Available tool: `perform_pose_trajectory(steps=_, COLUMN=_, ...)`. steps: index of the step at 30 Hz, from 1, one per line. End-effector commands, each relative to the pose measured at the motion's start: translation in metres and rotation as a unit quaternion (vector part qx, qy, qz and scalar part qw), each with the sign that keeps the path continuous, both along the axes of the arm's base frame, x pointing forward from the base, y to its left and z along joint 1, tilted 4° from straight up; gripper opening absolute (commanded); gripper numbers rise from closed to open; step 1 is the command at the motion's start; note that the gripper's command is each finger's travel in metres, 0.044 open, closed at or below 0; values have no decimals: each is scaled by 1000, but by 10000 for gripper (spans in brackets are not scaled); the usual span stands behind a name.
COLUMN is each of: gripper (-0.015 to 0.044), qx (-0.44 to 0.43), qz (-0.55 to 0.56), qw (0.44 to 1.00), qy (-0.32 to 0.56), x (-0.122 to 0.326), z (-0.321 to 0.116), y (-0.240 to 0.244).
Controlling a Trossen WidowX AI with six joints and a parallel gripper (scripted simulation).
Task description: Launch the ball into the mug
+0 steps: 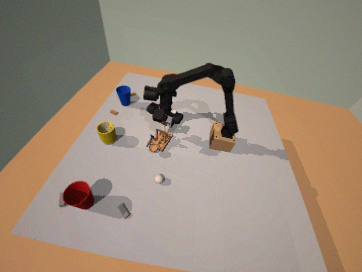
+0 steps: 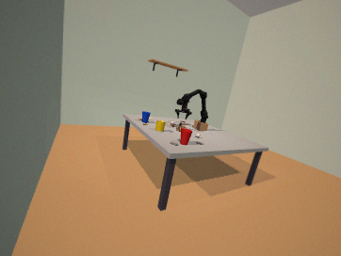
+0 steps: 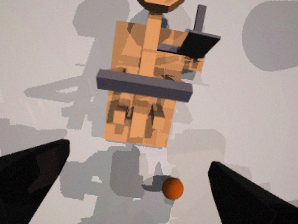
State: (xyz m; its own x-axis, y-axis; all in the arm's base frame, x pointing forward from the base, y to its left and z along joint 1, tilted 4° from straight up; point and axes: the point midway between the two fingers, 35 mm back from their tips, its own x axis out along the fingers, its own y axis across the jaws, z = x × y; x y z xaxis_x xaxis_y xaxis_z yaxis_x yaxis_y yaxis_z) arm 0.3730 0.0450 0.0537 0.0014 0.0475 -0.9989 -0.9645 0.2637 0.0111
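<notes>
The gripper (image 1: 167, 120) (image 2: 183, 116) (image 3: 141, 157) is hovering with its 2 fingers wide apart, holding nothing; the catapult (image 1: 160, 141) (image 2: 181, 128) (image 3: 142, 85) is lying below and just beyond the fingertips.
</notes>
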Motion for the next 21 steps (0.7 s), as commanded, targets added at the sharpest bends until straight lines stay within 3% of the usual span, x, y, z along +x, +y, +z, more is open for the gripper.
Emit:
perform_pose_trajectory(steps=1, gripper=440, qx=-1, qz=-25, qw=1000, qy=7, x=-2, z=-5, y=0)
perform_pose_trajectory(steps=21, gripper=440, qx=-1, qz=-363, qw=932, qy=23, x=-2, z=-2, y=-1)
